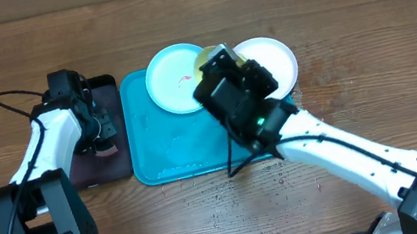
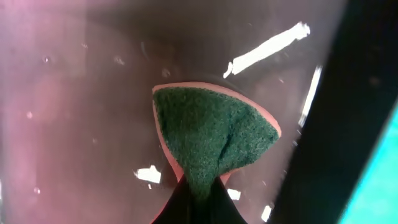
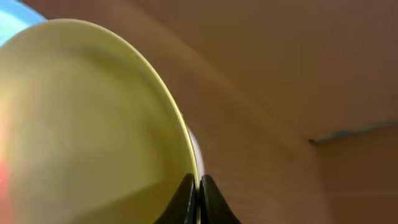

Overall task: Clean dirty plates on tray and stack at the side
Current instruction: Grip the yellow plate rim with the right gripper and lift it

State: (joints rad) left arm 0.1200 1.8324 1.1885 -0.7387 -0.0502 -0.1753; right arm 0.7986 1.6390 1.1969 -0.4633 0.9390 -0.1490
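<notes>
The turquoise tray (image 1: 180,152) lies at the table's middle. A light cyan plate (image 1: 174,78) with a small red smear rests on its far rim. A white plate (image 1: 275,62) lies on the tray's far right corner. My right gripper (image 3: 199,194) is shut on the rim of the yellow-green plate (image 3: 87,130), held tilted between the other two plates; in the overhead view only its edge (image 1: 203,59) shows. My left gripper (image 2: 199,202) is shut on a green-faced pink sponge (image 2: 211,134) over the black tray (image 1: 104,88).
The narrow black tray lies left of the turquoise tray and looks wet, with droplets in the left wrist view (image 2: 74,93). Water drops spot the wood (image 1: 279,175) in front of the turquoise tray. The right arm (image 1: 344,153) crosses the table's front right.
</notes>
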